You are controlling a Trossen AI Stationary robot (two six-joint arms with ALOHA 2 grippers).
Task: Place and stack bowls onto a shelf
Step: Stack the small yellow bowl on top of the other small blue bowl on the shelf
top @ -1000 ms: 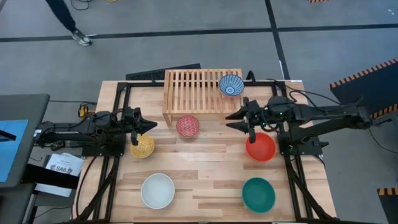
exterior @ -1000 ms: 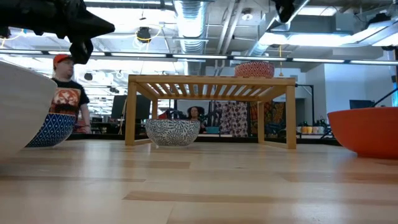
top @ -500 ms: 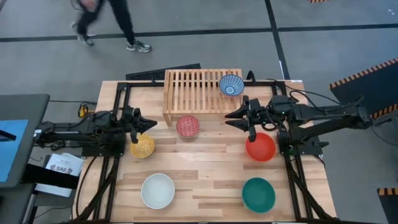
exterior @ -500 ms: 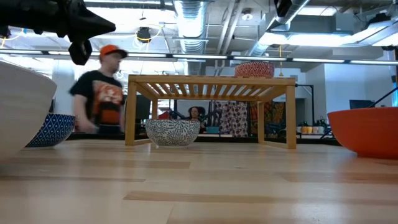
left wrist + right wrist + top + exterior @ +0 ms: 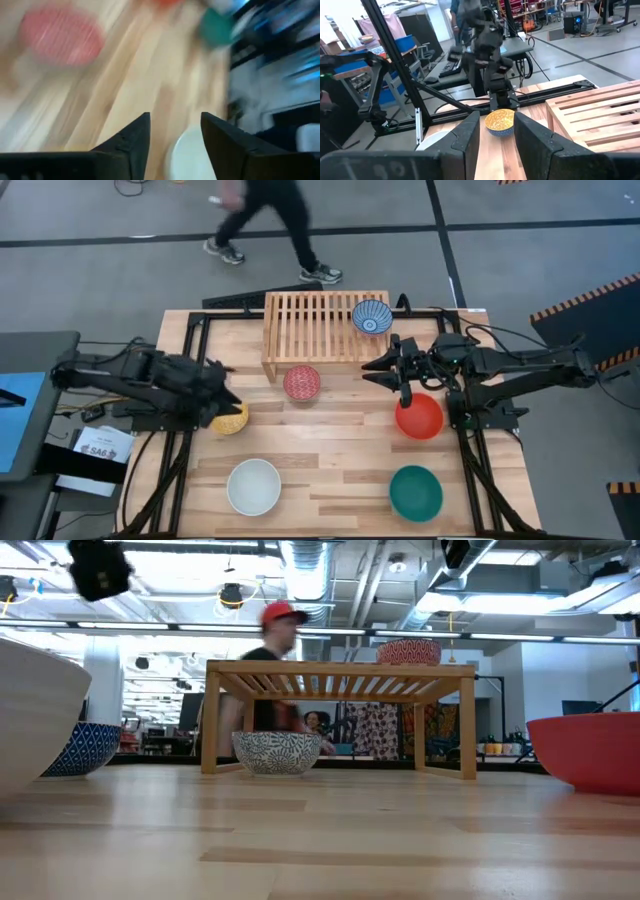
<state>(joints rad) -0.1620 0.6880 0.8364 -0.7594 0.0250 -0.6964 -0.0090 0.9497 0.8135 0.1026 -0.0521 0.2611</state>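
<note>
My left gripper (image 5: pixel 226 392), fingers apart and empty, hangs over the yellow bowl (image 5: pixel 231 420) at centre left. My right gripper (image 5: pixel 385 367), open and empty, sits right of centre above the red bowl (image 5: pixel 419 417).

Blue-striped bowl (image 5: pixel 372 316) sits upright on the shelf's (image 5: pixel 310 328) right end.

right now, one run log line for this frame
left gripper open over yellow bowl | right gripper open above red bowl | blue bowl on shelf

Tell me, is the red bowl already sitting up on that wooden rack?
No. The plain red bowl rests on the tabletop by the right gripper; only the blue-striped bowl sits on the shelf.
</note>
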